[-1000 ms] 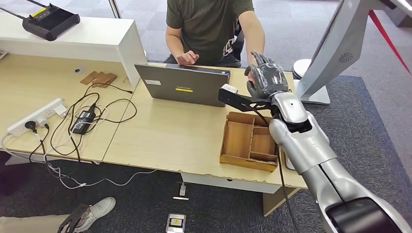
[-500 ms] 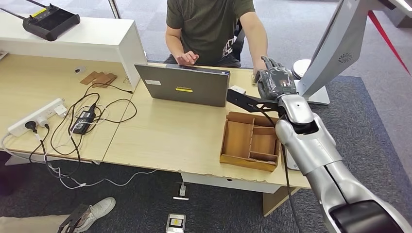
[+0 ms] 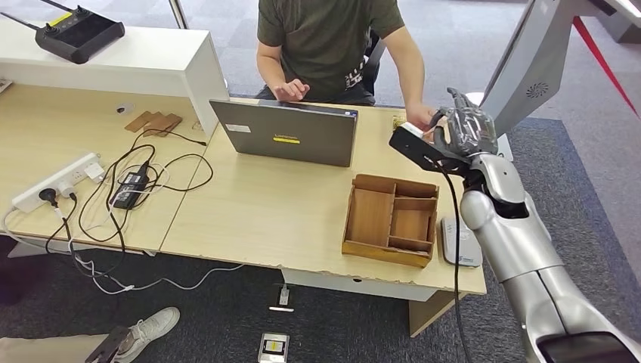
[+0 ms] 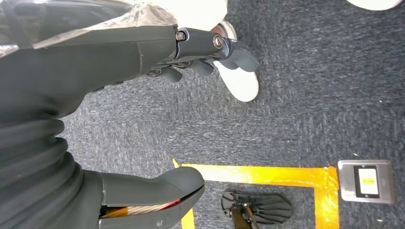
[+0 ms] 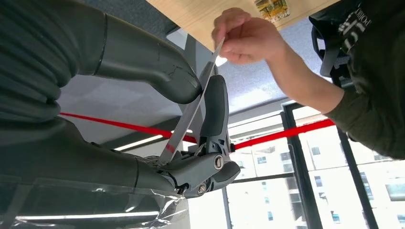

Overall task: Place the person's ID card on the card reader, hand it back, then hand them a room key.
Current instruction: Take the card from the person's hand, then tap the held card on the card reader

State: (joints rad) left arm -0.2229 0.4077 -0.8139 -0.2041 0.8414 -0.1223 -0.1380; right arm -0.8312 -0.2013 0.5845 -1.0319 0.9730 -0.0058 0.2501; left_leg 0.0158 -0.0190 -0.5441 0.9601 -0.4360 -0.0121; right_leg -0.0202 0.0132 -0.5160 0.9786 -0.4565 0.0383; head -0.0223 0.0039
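My right hand (image 3: 465, 130) is raised past the desk's far right corner and pinches a thin ID card (image 5: 191, 112) between thumb and finger, seen edge-on in the right wrist view. The person's hand (image 5: 243, 36) grips the card's other end; the same hand (image 3: 418, 117) meets mine in the head view. The card reader (image 3: 459, 242), a flat pale pad, lies on the desk's near right corner beside a wooden tray. My left hand (image 4: 110, 62) hangs over the carpet, fingers apart, holding nothing.
A wooden compartment tray (image 3: 389, 219) sits right of centre, behind it a grey laptop (image 3: 286, 132) facing the seated person (image 3: 325, 41). A small patterned card (image 3: 398, 121) lies near the far edge. Cables and a power strip (image 3: 57, 181) cover the left desk. A white stand (image 3: 521, 68) rises at right.
My right hand has swung to the right with the card. The person's arm followed it, and their hand now grips the card's free end.
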